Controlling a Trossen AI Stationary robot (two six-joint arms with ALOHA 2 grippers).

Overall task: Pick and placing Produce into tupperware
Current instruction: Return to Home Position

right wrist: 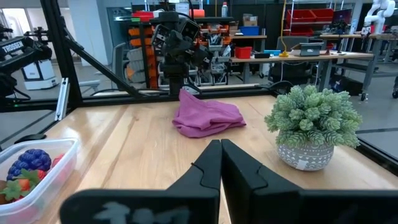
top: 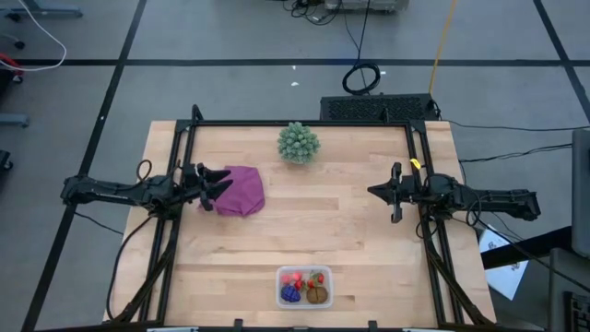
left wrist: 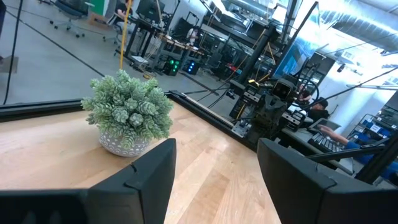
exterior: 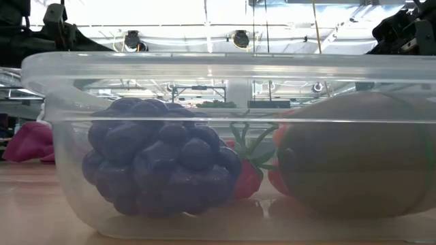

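1. Small clear plastic rectangular tub [top: 280,281] stands at the wooden table's [top: 350,231] near edge. It holds a dark purple grape cluster [exterior: 160,163], a brown oval kiwi piece [exterior: 354,156] and red strawberries [top: 296,277].
2. Judged: fruits light, stiff, smooth. Tub walls thin, likely to flex and slide, so grip the rim across the short side.
3. Left gripper [left wrist: 214,180]: fingers partly open, empty, over the crumpled magenta cloth's [top: 241,192] edge.
4. Right gripper [right wrist: 221,163]: fingers pressed together, holding nothing, well apart from the tub.

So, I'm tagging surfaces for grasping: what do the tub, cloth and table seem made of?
Tub: clear glossy plastic, grapes showing through its wall.
Cloth: soft matte fabric, judging by its rumpled folds.
Table: pale wood, probably laminated strips, with a satin sheen.
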